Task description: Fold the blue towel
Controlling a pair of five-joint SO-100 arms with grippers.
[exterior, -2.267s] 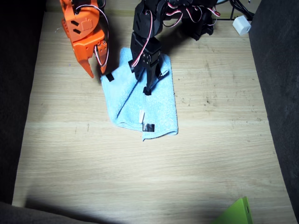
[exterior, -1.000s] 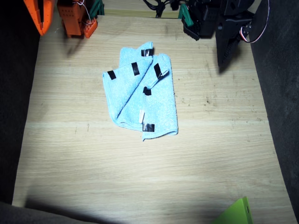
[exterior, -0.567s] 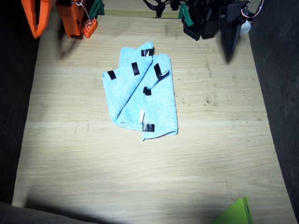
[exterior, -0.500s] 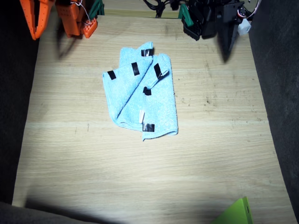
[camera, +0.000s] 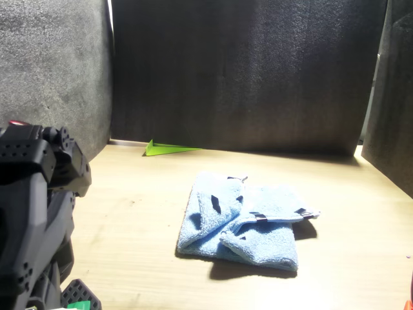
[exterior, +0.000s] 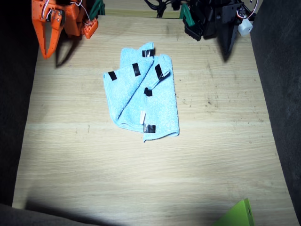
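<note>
Already the blue towel (exterior: 143,94) is seen folded in layers mid-table (exterior: 94,160); the right gripper (exterior: 46,44) and left gripper (exterior: 228,44) hang apart, empty, jaw widths untellable. Perhaps only tidying is called for.

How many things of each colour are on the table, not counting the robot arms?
Blue: 1, the blue towel, lying folded near the table's middle.
Lime green: 1, a green object, of which only a corner shows at the table's near edge.
Total: 2.
</note>
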